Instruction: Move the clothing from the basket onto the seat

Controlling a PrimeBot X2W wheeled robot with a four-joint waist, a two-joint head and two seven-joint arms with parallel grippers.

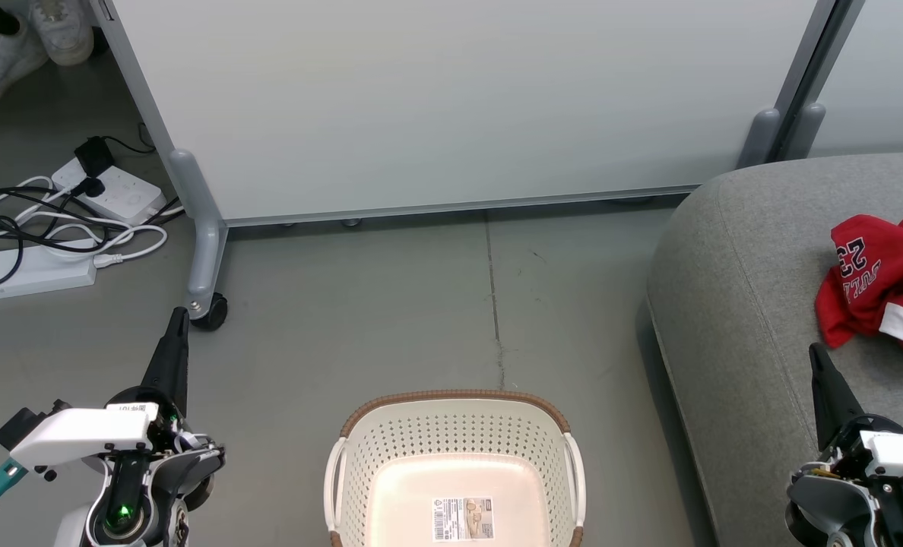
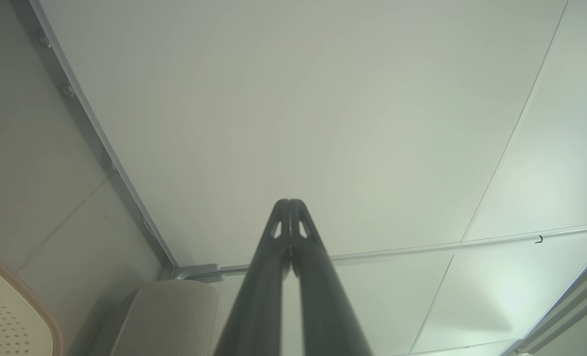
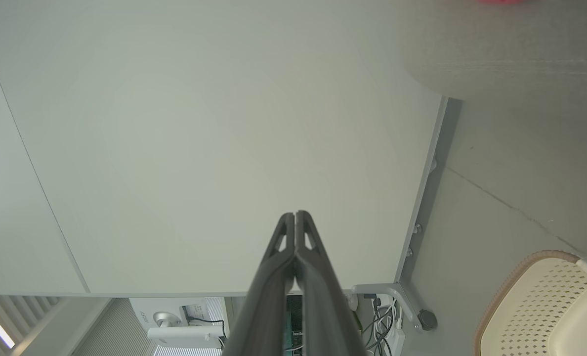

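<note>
Cream basket (image 1: 455, 396) at 6 o'clock, label sticker (image 1: 463, 519) on its floor, left pincer (image 1: 179, 314) at 8 o'clock and right pincer (image 1: 815, 350) at 4 o'clock both closed, red clothing (image 1: 877, 277) heaped on the grey seat (image 1: 733, 304) at 3 o'clock, white partition (image 1: 451, 106) at 12 o'clock

Head view, readable markings:

- Red sports jersey with white trim (image 1: 885, 277), lying on the grey fabric sofa (image 1: 748, 304) to the right of the cream-white perforated plastic laundry basket (image 1: 451, 433): number "23", seen upside down. Beside it is dark-and-white lettering; "BULL" is legible, the rest hidden in a fold.
- White rectangular sticker (image 1: 463, 519) on the basket floor: barcode visible, print too small to read.
</note>
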